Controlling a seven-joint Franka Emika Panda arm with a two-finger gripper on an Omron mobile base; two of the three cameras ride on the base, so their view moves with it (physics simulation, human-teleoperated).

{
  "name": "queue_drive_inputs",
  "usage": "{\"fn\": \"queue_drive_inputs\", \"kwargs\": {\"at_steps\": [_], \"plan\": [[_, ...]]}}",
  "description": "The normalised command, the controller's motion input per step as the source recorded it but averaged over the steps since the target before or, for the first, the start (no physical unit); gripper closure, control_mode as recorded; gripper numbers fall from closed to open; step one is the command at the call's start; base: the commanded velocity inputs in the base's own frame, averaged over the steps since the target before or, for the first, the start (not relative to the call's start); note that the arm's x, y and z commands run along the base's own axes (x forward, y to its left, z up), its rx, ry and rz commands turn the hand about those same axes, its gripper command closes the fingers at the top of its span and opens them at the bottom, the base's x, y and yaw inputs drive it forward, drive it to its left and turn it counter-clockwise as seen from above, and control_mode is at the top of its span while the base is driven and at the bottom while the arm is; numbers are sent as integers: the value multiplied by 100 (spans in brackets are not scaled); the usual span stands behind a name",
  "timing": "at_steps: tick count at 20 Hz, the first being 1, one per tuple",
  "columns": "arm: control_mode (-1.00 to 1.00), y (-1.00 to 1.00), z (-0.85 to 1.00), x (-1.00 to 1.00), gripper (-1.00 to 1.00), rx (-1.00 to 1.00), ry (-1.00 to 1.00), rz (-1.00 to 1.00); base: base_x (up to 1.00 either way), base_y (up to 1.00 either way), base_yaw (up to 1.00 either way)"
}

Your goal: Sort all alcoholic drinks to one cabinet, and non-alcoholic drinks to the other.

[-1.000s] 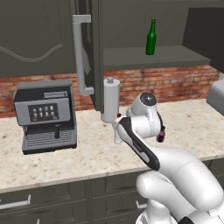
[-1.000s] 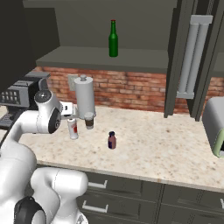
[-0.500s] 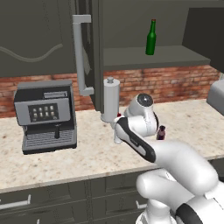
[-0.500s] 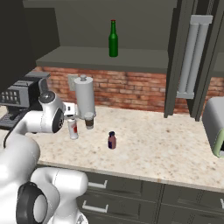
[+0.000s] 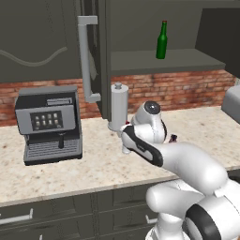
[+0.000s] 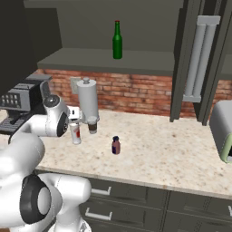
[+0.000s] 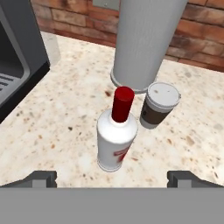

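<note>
Labels first: white bottle (image 7: 117, 133) has a red cap and a red label, but the print is too small to read. Cup (image 7: 159, 105) has a white lid and a plain brown sleeve. Purple bottle (image 6: 116, 145) is too tiny to tell. Coffee machine (image 5: 49, 123) shows a dark panel of little buttons, nothing legible.

Gripper (image 7: 112, 179) is spread wide with nothing in it, tips to either side of the white bottle and apart from it. Cup sits just beside that bottle, touching or nearly, right in front of the paper towel roll, so it's tight there. Purple bottle stands alone out on the counter (image 6: 172, 154) with lots of bare stone around it. Green bottle (image 6: 117, 41) is up on the open cabinet (image 6: 108, 61) shelf, with free shelf either side. Cabinet door (image 6: 199, 59) stands swung out over the counter.
</note>
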Motion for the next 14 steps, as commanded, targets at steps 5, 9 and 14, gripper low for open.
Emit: {"fn": "queue_drive_inputs", "kwargs": {"at_steps": [5,9,14], "plan": [[-100,3,-12,19,-100,0,0,0,0,0,0],[-100,6,-13,16,-100,0,0,0,0,0,0],[-100,4,-11,12,-100,0,0,0,0,0,0]]}}
